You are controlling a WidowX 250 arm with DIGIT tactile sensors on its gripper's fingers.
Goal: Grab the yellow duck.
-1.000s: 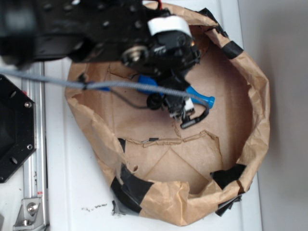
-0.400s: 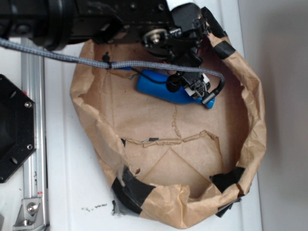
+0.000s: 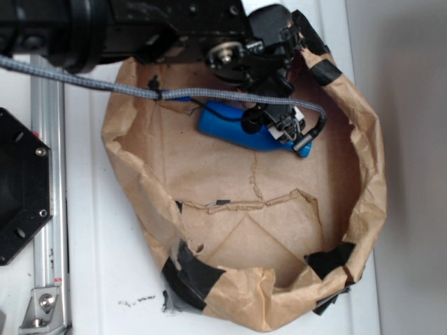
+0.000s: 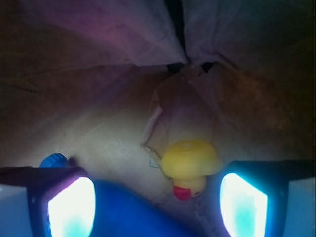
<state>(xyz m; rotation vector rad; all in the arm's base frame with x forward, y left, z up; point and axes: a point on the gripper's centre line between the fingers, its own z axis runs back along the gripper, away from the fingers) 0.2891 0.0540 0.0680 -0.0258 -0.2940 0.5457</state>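
Between the two lit gripper pads in the wrist view sits the yellow duck, nearer the right-hand pad and just beside it; whether it touches that pad cannot be told. It is small, glossy and rounded, seen bottom-up, its broad yellow base on top and a red-orange beak at the lower edge. It rests on the brown paper floor, in front of a crumpled fold of the paper wall. The gripper is spread wide, clasping nothing, with the duck and part of the blue bottle in the gap. The bottle's cap shows by the left-hand pad. In the exterior view the arm covers the duck; the bottle lies on its side under the gripper, inside the brown paper bag with black tape patches, on the white table
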